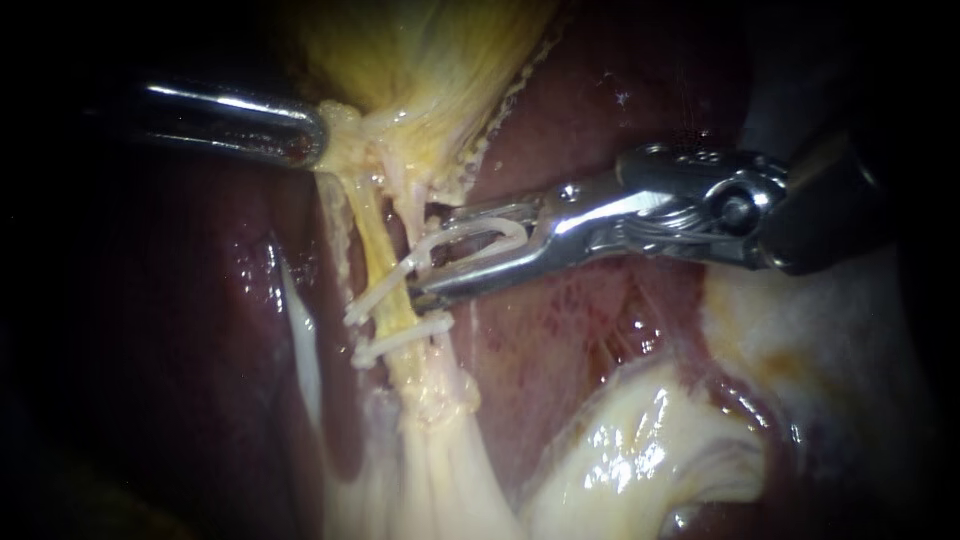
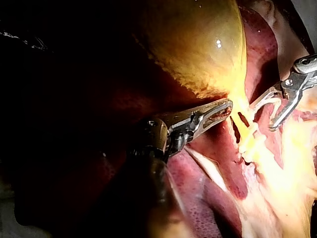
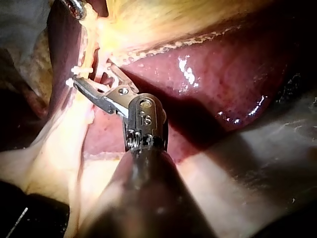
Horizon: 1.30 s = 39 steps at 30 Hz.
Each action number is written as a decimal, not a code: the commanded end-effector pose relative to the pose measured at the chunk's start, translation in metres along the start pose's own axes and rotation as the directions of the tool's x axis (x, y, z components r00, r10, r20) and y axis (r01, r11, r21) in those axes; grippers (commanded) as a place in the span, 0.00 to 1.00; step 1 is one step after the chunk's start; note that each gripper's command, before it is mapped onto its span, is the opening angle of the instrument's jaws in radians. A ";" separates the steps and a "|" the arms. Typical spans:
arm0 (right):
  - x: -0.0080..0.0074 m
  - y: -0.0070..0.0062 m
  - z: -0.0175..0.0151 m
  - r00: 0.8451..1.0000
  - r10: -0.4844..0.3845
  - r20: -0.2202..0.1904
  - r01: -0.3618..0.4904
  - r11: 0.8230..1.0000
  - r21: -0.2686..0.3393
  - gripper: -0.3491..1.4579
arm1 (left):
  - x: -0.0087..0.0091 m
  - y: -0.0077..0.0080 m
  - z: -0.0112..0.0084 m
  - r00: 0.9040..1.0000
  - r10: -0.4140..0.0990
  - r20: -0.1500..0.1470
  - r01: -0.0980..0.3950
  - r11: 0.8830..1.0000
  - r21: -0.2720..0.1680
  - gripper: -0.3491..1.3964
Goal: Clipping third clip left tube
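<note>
The left tube (image 1: pixel 376 232) runs down from the yellow gallbladder (image 1: pixel 420 50) as a thin pale cord over the liver (image 1: pixel 600 110). Two white clips sit closed across it, one (image 1: pixel 380 292) above the other (image 1: pixel 400 338). My right instrument (image 1: pixel 425 257) comes in from the right. Its jaws stand apart around a third white clip (image 1: pixel 480 232), with their tips at the tube just above the upper closed clip. My left instrument (image 1: pixel 318 135) grips pale tissue at the gallbladder's neck, jaws together. The left wrist view shows these jaws (image 2: pixel 225 106) beside the clip-bearing jaws (image 2: pixel 267 114).
A second pale strand (image 1: pixel 425 215) lies right beside the tube under the clip. Glistening pale fatty tissue (image 1: pixel 640 450) fills the lower right. A white strip (image 1: pixel 300 330) lies on the dark liver left of the tube.
</note>
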 end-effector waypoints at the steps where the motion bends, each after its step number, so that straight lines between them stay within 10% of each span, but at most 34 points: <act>1: 0.0003 -0.0002 -0.0001 1.000 0.003 0.000 -0.003 1.000 0.001 0.44 | 0.0000 0.0000 0.0000 1.000 0.000 0.000 0.000 1.000 0.000 0.00; 19: 0.0008 -0.0007 0.0017 1.000 0.001 -0.022 0.000 1.000 0.024 0.44 | 0.0000 -0.0001 0.0000 1.000 0.000 0.000 0.000 1.000 -0.001 0.00; 39: -0.0026 0.0035 0.0040 1.000 0.005 -0.001 -0.005 1.000 -0.028 0.44 | 0.0001 -0.0001 0.0002 1.000 0.000 0.000 0.000 1.000 0.001 0.00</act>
